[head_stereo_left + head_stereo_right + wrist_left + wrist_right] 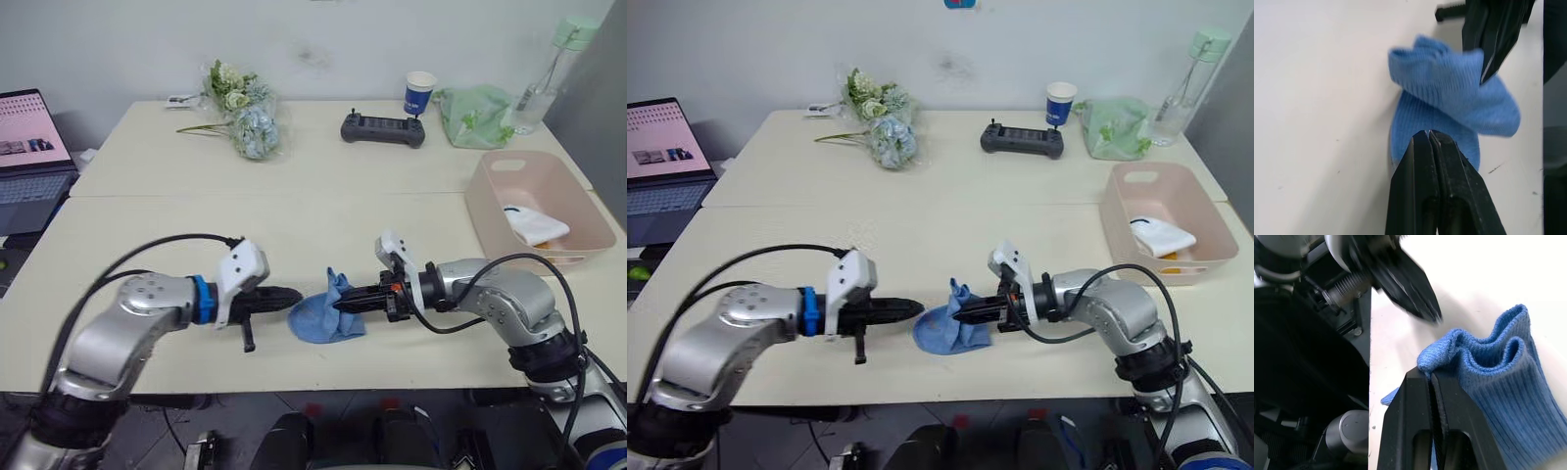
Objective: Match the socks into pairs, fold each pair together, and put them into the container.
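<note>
The right gripper (338, 305) is clamped on a raised fold of the blue socks (323, 315), which lie bunched on the table (294, 220) between both grippers; the left gripper (297, 295), fingers pressed together, is above their opposite edge, tub (490, 201) well apart

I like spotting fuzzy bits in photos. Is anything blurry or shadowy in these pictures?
In the right wrist view, the left gripper looks smeared, while the blue sock shows crisp ribs. In the left wrist view, the sock's ribs are sharp near the left gripper and softer farther off. In the left eye view, soft shadows lie on the table under both arms.
</note>
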{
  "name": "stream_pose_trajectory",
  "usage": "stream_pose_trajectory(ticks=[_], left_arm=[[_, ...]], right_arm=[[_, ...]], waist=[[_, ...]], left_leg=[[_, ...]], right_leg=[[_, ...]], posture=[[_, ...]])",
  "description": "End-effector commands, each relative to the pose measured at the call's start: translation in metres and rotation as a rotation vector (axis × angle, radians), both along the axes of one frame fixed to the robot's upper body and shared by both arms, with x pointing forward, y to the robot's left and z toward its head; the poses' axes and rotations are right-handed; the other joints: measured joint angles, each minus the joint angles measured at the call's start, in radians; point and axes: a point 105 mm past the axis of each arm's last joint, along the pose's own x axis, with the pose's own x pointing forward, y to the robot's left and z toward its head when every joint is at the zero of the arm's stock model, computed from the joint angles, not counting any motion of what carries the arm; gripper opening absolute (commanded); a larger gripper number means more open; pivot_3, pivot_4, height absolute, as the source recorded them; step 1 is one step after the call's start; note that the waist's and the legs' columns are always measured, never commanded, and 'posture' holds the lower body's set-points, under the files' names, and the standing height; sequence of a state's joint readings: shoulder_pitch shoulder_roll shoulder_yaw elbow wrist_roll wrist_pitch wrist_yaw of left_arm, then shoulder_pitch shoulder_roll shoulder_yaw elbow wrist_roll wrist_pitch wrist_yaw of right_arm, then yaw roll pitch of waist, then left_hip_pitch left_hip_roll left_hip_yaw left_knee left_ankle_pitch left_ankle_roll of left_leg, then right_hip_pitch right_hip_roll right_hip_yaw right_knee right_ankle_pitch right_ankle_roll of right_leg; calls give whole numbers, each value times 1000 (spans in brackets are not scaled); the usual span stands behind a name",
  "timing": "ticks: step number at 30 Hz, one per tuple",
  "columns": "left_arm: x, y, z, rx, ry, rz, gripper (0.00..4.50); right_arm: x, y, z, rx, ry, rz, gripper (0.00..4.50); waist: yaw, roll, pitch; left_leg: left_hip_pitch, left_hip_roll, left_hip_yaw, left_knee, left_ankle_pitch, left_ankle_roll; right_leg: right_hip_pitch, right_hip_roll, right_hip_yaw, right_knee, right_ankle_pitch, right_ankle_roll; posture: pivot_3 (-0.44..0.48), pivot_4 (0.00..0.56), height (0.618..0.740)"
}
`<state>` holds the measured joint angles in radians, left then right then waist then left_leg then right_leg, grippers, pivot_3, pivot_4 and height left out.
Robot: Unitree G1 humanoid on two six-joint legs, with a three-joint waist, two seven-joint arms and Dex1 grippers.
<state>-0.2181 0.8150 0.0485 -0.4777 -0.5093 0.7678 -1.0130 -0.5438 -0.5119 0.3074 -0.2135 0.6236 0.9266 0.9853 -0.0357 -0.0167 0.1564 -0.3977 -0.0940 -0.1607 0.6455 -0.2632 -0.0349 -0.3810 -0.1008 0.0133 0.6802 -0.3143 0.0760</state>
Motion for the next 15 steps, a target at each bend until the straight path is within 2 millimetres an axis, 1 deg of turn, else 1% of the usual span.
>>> stream_pose_trajectory(ticks=[1, 2, 4, 5, 6, 7, 9, 12, 15], left_arm=[[-1, 18, 6, 25, -22, 61, 0], [0, 23, 4, 41, -28, 82, 0], [2, 26, 3, 40, -39, 102, 0], [3, 25, 3, 29, -48, 106, 0], [4, 23, 4, 21, -54, 108, 0], [5, 17, 5, 1, -67, 98, 0], [6, 6, 8, -36, -84, 75, 0], [1, -18, 8, -88, -88, 6, 0], [0, -34, -8, -65, -69, -30, 0]], right_arm=[[-4, 8, 16, 45, -34, 58, 755], [-5, 8, 21, 62, -21, 68, 1108], [-7, 7, 31, 85, -4, 77, 1837], [-8, 5, 34, 90, 2, 80, 2141], [-8, 3, 37, 91, 7, 82, 2553], [-8, 0, 38, 88, 1, 78, 2883], [-7, -7, 41, 83, -7, 67, 2883], [8, -19, 39, 51, -48, -40, 2883], [17, -33, 30, -17, -71, -117, 2883]], waist=[[1, 0, 0], [1, 0, 0], [3, 0, 0], [3, 0, 0], [4, 0, 0], [5, 0, 0], [10, 0, 0], [9, 0, 0], [7, 0, 0]], left_leg=[[0, 0, 0, 0, 0, 0], [0, 0, 0, 0, 0, 0], [0, 0, 0, 0, 0, 0], [0, 0, 0, 0, 0, 0], [0, 0, 0, 0, 0, 0], [0, 0, 0, 0, 0, 0], [0, 0, 0, 0, 0, 0], [-1, -1, 0, 0, 0, 0], [-1, 0, 1, 0, 0, 0]], right_leg=[[0, 0, 0, 0, 0, 0], [0, 0, 0, 0, 0, 0], [0, 0, 0, 0, 0, 0], [0, 0, 0, 0, 0, 0], [0, 0, 0, 0, 0, 0], [0, 0, 0, 0, 0, 0], [0, -1, 0, -1, 0, 0], [1, -1, 0, -1, 0, 0], [0, -1, 0, 0, 0, 0]], posture=[[0, 150, 740], [0, 150, 740], [0, 150, 740], [0, 150, 740], [0, 150, 740], [0, 150, 740], [0, 150, 740], [0, 150, 740], [0, 150, 740]])
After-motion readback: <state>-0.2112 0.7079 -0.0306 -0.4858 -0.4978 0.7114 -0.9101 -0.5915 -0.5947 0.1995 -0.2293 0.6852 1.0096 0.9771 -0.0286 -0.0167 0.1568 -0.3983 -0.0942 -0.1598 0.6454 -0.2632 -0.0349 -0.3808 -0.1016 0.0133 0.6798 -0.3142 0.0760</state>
